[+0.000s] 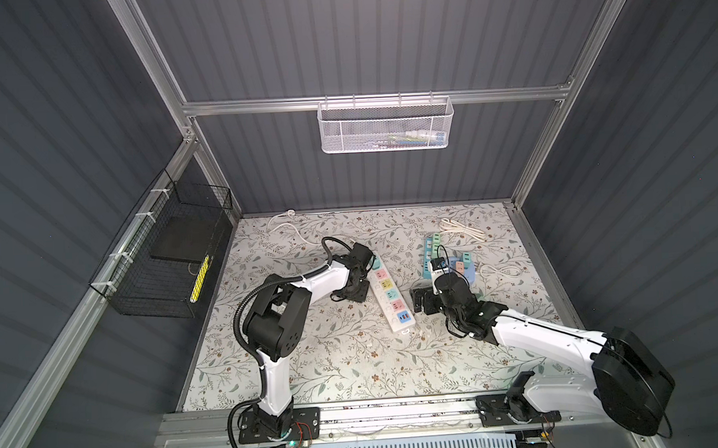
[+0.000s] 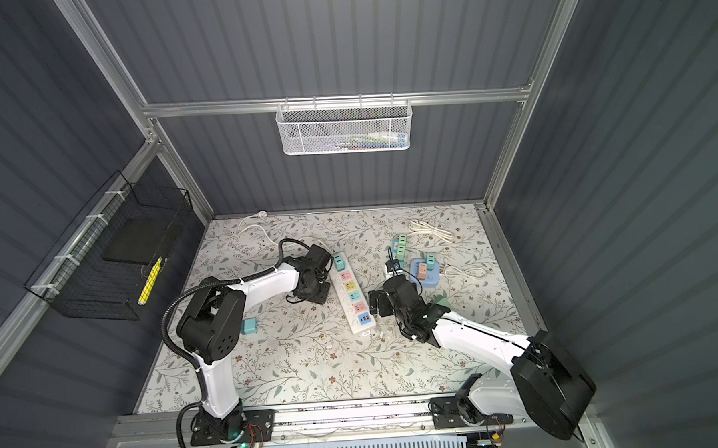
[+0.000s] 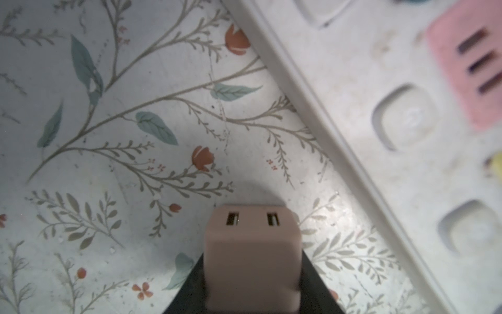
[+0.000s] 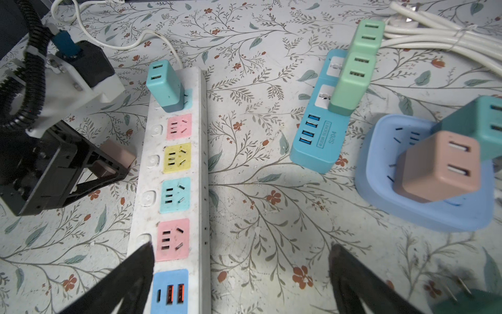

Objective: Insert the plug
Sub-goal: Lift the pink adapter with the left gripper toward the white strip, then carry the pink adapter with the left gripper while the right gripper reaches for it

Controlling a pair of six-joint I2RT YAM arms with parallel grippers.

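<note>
Left gripper (image 4: 108, 168) is clamped on the tan plug (image 3: 252, 258), holding it just beside the white power strip (image 4: 173, 174), level with its pink and yellow sockets, not inserted. Right gripper (image 4: 241, 271) hangs with jaws wide apart and empty, one finger over the strip's blue USB end (image 4: 169, 292), the other beside the strip.

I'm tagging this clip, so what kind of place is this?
Probably a robot test cell, not a home: grey panel walls on an aluminium frame, left arm and right arm bolted to a front rail, and a white power strip on a floral tabletop.
</note>
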